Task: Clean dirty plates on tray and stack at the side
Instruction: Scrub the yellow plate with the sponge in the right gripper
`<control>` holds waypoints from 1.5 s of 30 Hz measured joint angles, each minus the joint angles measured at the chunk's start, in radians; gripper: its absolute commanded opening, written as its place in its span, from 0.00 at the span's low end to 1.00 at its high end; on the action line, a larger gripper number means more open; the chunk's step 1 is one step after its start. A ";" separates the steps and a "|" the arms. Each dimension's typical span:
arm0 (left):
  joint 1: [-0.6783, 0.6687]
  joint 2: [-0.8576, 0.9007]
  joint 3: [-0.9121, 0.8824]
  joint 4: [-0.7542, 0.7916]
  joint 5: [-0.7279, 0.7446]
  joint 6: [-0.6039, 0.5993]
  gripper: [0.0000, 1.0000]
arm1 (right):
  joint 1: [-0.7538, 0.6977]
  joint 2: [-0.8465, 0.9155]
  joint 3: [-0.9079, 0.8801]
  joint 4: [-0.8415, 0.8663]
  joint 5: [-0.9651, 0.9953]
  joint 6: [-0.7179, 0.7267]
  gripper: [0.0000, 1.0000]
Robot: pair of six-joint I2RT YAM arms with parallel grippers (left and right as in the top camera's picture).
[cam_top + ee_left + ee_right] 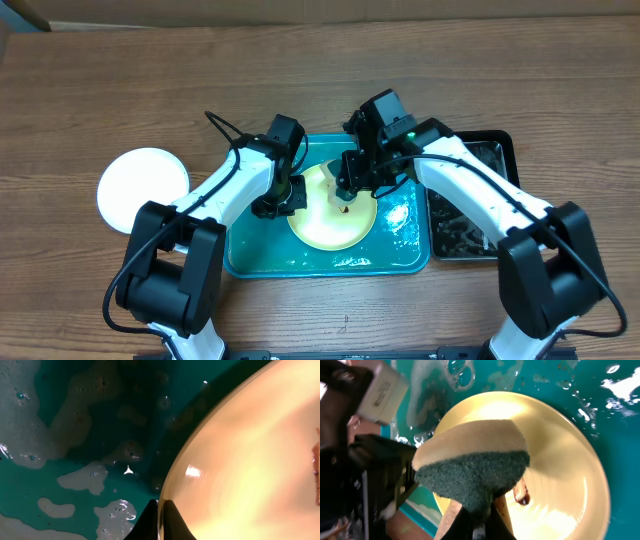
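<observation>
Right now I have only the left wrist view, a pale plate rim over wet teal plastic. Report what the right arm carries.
Observer: The right claw grips a beige sponge with a green scouring face, over the pale yellow round plate.
Operator: Place the dirt.
Observer: A small brown smear sits near the plate's centre, beside the sponge.
Operator: Check outside the tray.
Observer: One white round plate lies on the wooden table, left of the teal rectangular tray.
</observation>
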 measured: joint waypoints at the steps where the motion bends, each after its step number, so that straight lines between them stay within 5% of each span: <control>1: 0.000 -0.002 -0.003 0.005 0.000 0.000 0.04 | 0.004 0.006 0.000 0.004 -0.001 0.010 0.04; 24: 0.000 -0.008 -0.019 0.031 0.011 0.000 0.04 | 0.102 0.191 -0.002 0.120 0.029 0.273 0.04; 45: -0.009 -0.008 -0.032 0.024 0.069 -0.012 0.04 | 0.039 0.173 0.046 -0.220 0.294 0.299 0.04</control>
